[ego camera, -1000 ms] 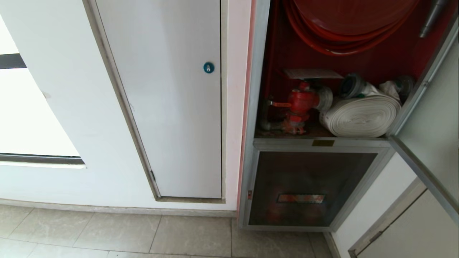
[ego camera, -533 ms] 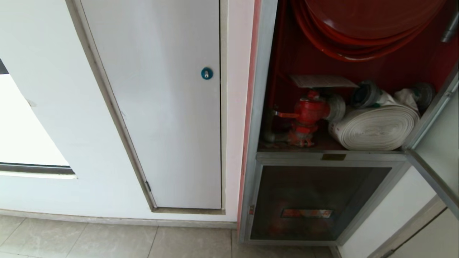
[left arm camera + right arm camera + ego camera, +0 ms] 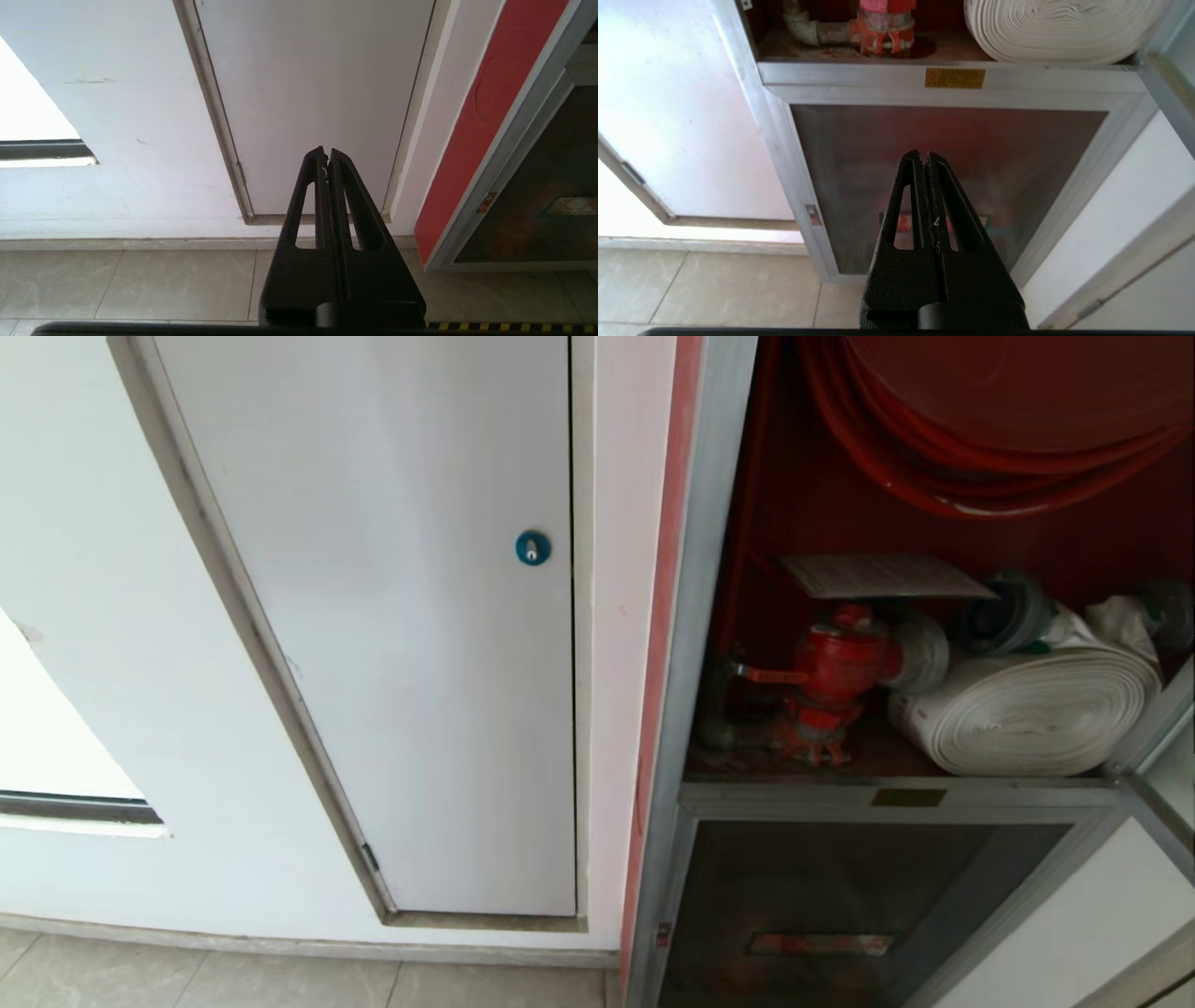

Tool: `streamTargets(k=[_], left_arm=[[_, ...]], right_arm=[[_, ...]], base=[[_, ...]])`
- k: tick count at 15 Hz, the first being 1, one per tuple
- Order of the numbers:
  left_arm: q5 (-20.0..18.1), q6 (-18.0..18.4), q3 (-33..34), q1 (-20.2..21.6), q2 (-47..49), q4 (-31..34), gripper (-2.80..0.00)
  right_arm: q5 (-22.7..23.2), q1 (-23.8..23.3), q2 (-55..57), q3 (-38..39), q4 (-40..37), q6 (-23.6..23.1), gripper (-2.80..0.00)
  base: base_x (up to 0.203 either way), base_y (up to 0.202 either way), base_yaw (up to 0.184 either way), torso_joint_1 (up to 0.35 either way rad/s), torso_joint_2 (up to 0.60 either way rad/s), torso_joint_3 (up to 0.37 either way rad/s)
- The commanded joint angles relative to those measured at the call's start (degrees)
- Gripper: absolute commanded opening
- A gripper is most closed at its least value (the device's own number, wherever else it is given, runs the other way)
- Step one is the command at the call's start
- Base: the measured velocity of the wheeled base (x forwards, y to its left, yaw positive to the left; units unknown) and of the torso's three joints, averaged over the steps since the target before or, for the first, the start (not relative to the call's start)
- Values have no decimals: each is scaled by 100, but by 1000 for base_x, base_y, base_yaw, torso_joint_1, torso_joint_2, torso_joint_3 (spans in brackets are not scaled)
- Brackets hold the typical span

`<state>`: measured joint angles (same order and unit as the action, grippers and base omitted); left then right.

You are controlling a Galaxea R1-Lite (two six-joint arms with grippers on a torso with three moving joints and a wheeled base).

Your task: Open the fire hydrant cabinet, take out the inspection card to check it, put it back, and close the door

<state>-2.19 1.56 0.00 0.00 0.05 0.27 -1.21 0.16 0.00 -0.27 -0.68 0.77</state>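
from here i see the fire hydrant cabinet (image 3: 695, 709) standing open on the right of the head view, its door (image 3: 1162, 775) swung out at the right edge. the inspection card (image 3: 882, 577) lies flat on top of the red valve (image 3: 836, 667), with the white rolled hose (image 3: 1027, 709) just beside it and the red hose reel (image 3: 990, 429) above. my left gripper (image 3: 327, 156) is pinched closed, empty, facing the white panel door (image 3: 317, 93). my right gripper (image 3: 924, 156) is also closed on nothing, facing the lower glass panel (image 3: 948, 154).
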Motion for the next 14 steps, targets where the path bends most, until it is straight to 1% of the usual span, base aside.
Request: streamTargets(k=[1,9,14], left_arm=[[-1,-3,0,0,4,0,-280],[-1,-7,0,0,4,0,-280],[-1,-7,0,0,4,0,-280]], right_arm=[[-2,2,0,0,-2,2,-280],[-7,2,0,0,-2,11,-280],[-6,2,0,0,-2,-15,-280]], base=[[194,0,0,-1,6,7],[187,0,-1,5,4,1],[0,0,0,-6,0,0]])
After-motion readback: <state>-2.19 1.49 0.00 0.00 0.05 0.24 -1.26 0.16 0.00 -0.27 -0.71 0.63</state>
